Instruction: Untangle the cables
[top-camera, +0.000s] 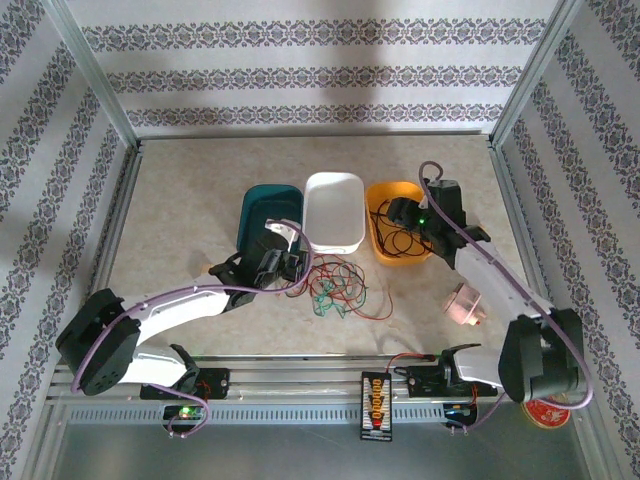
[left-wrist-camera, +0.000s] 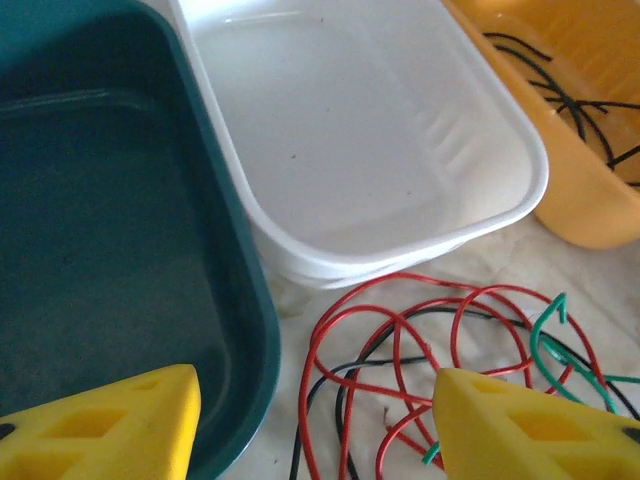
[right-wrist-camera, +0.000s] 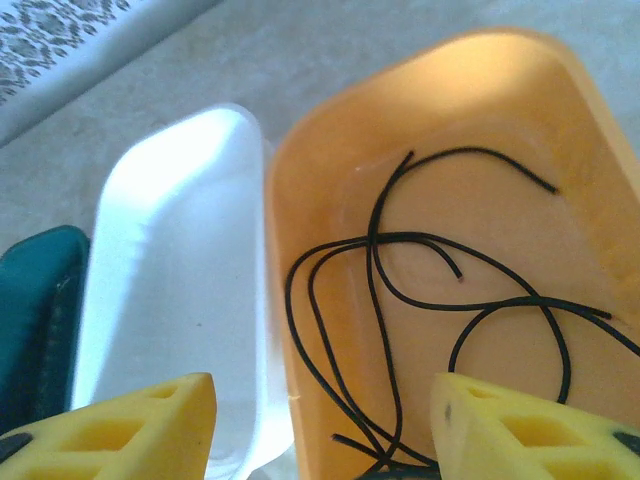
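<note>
The left gripper gapes empty beside the cables (red, green, black) — the right gripper, also wide, hangs above a black cable in the orange bin.

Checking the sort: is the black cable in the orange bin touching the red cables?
Apart. Left wrist view: the black cable lies inside the orange bin, whose wall separates it from the red cables.

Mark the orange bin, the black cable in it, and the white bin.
orange bin (right-wrist-camera: 500, 120), right wrist view, bare inner wall.
black cable (right-wrist-camera: 372, 238), right wrist view, where its loops cross.
white bin (left-wrist-camera: 350, 130), left wrist view, bare floor.
</note>
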